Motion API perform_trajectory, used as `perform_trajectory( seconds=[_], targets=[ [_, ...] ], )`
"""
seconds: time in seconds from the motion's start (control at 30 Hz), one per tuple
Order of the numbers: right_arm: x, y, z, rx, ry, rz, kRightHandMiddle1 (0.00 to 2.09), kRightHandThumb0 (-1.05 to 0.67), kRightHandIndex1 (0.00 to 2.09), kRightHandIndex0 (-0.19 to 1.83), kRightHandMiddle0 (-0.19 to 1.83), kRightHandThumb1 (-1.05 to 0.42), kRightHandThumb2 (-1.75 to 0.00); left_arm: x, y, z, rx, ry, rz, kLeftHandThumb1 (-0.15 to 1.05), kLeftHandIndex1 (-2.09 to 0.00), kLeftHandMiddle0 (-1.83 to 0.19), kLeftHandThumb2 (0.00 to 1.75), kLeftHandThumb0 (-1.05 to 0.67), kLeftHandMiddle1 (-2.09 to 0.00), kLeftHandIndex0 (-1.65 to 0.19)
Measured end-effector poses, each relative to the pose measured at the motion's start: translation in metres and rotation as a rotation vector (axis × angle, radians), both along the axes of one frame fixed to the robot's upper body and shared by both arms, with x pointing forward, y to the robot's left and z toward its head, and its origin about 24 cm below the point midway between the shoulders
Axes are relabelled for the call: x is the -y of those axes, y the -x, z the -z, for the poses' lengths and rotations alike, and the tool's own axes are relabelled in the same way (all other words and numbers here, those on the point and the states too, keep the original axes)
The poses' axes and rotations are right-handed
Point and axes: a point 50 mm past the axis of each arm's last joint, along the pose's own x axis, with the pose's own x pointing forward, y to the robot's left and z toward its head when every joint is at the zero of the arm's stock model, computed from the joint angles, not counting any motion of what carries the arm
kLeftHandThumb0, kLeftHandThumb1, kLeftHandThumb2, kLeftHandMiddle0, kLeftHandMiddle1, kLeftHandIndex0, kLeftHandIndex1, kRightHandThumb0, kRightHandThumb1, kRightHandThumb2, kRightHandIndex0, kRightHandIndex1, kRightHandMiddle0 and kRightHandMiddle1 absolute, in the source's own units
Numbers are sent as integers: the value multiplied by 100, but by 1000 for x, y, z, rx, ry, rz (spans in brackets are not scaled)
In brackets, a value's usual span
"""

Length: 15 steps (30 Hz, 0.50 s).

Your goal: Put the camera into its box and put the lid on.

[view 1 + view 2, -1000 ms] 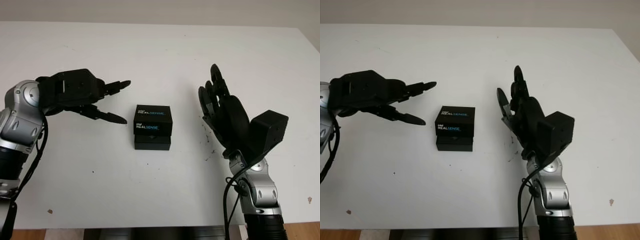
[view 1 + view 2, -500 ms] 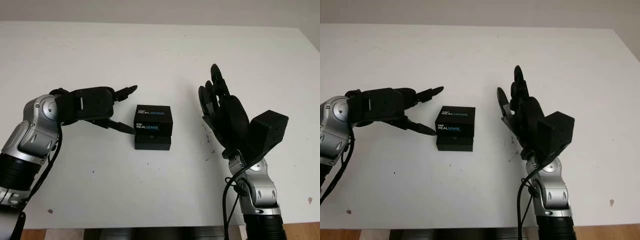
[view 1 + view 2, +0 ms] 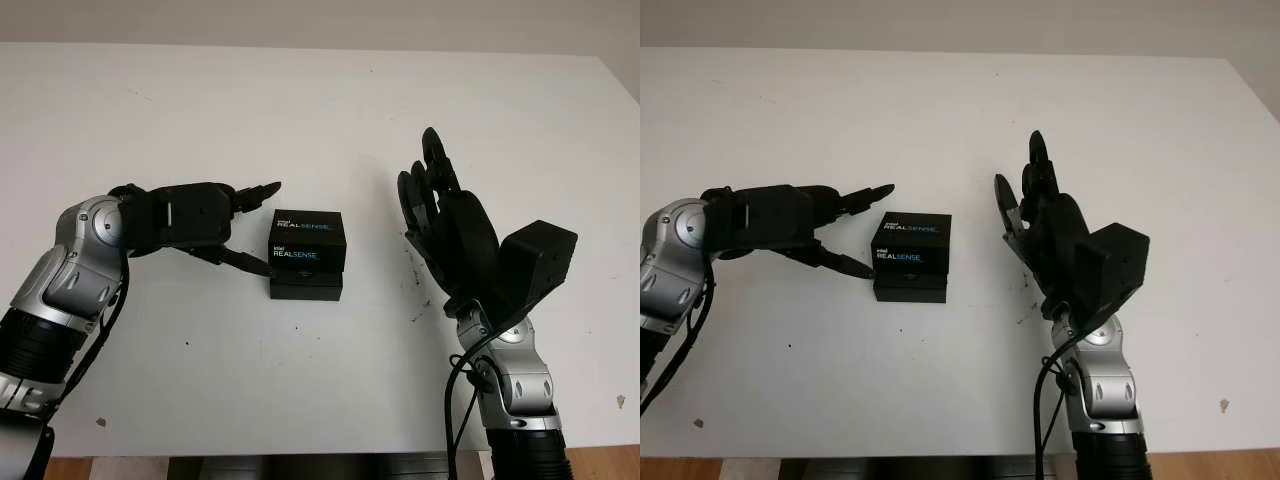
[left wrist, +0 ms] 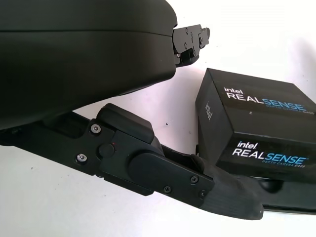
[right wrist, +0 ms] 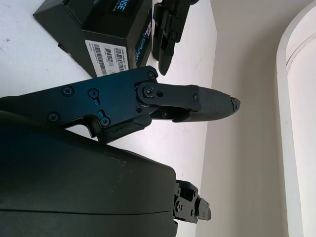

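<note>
Our left robot hand [image 3: 215,222] sits low over the white worktop [image 3: 320,110] just to the left of the box [image 3: 307,254], holding nothing, with one finger reaching past the far left corner of the lid [image 3: 308,239] and another pointing at the near left side, its tip very close to the box; we cannot tell whether it touches. From the left wrist view the lower finger [image 4: 197,185] runs along the foot of the box [image 4: 256,133], right beside its dark base. The box is black, printed with the RealSense name on its top and front, and its lid lies on the lower part, set a little back so that the front edge of the base [image 3: 305,288] shows beneath it. The box stands near the middle of the worktop, between our two arms. Our right robot hand [image 3: 445,225] is raised well to the right of the box, open and holding nothing, its palm turned toward the box
</note>
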Motion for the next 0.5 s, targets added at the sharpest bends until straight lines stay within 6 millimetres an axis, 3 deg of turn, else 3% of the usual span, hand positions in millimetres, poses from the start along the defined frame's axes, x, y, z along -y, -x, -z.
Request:
perform_trajectory(
  seconds=[0.3, 0.5],
  targets=[
    [0, 0, 1, -9, -4, 8, 6, -63, 6, -16, -12, -105, -41, 1, 0, -3, -41, 57, -35, 105, -4, 19, 33, -105, 0, 15],
    [0, 0, 1, -10, -5, 8, 6, -62, 6, -15, -11, -105, -41, 3, 0, -4, -50, 68, -49, 105, -5, 19, 30, -105, 0, 14]
  ],
)
